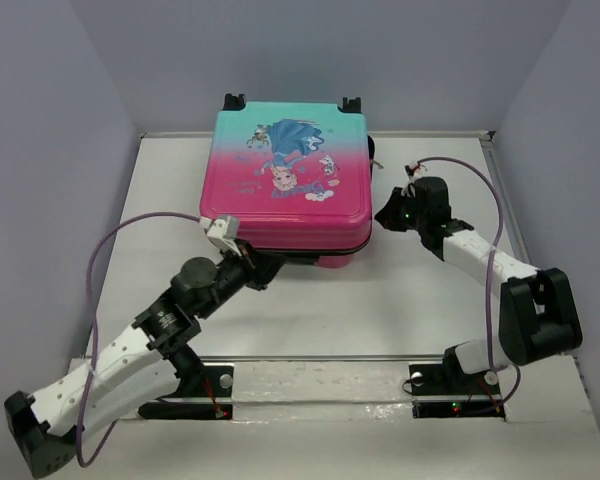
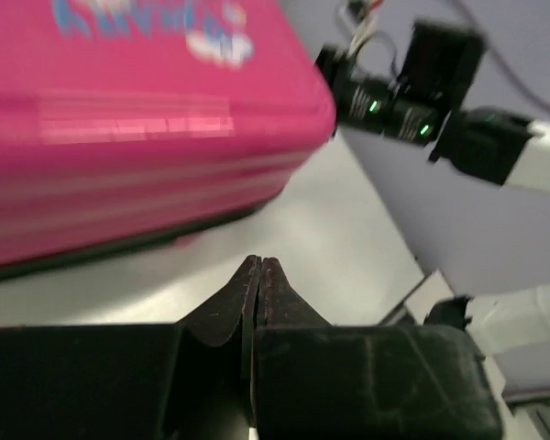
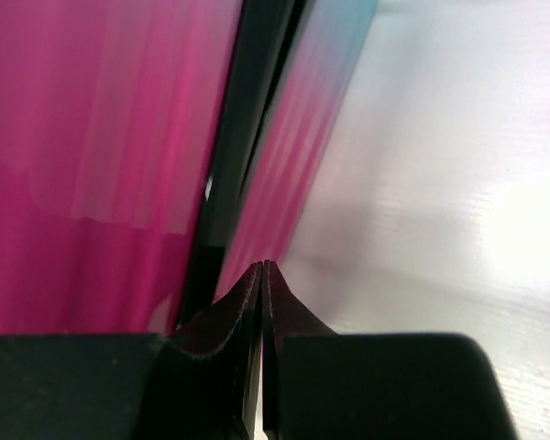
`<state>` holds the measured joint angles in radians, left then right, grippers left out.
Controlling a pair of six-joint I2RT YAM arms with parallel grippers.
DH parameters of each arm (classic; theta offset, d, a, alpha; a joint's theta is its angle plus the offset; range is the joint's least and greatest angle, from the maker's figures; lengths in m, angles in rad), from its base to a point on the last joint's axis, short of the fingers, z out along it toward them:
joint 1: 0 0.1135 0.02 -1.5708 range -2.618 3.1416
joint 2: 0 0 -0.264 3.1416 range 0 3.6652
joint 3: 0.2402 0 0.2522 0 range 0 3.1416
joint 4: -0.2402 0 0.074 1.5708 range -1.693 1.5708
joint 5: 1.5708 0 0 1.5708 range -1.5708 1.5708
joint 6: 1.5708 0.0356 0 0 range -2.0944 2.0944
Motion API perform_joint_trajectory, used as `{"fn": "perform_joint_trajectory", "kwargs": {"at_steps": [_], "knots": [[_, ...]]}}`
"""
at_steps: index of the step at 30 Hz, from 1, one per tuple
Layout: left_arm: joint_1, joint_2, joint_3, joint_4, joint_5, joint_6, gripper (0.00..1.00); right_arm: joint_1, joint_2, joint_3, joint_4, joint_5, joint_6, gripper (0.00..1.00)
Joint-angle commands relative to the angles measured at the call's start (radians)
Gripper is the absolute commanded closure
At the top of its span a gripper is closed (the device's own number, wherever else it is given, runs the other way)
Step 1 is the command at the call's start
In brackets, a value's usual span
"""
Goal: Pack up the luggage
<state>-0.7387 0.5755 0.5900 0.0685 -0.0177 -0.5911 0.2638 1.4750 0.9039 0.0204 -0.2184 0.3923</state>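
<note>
The luggage [image 1: 290, 180] lies flat and closed at the back middle of the table, teal at its far end and pink at its near end, with a cartoon princess on the lid and black wheels at the far edge. My left gripper [image 1: 268, 268] is shut and empty just in front of the case's near edge; its wrist view shows the pink shell [image 2: 137, 137] a little ahead of the tips [image 2: 259, 263]. My right gripper [image 1: 383, 215] is shut and empty beside the case's right side, with the black zipper trim [image 3: 243, 147] close ahead of its tips [image 3: 263, 266].
Grey walls enclose the table [image 1: 400, 300] on three sides. In the left wrist view the right arm's wrist [image 2: 422, 87] shows past the case's corner. The arm bases sit on a strip along the near edge [image 1: 320, 385].
</note>
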Motion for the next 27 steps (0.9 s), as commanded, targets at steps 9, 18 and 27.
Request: {"fn": "perform_joint_trajectory", "kwargs": {"at_steps": [9, 18, 27], "knots": [[-0.117, 0.358, -0.102, 0.215, -0.240, -0.016, 0.94, 0.002, -0.216, -0.315, 0.329, -0.136, -0.112, 0.85], [-0.016, 0.477, -0.021, 0.203, -0.392, 0.076, 0.93, -0.008, -0.118, -0.379, 0.559, -0.239, -0.271, 0.54], [-0.004, 0.466, 0.050, 0.208, -0.576, 0.119, 0.89, -0.028, 0.031, -0.396, 0.824, -0.367, -0.257, 0.50]]}}
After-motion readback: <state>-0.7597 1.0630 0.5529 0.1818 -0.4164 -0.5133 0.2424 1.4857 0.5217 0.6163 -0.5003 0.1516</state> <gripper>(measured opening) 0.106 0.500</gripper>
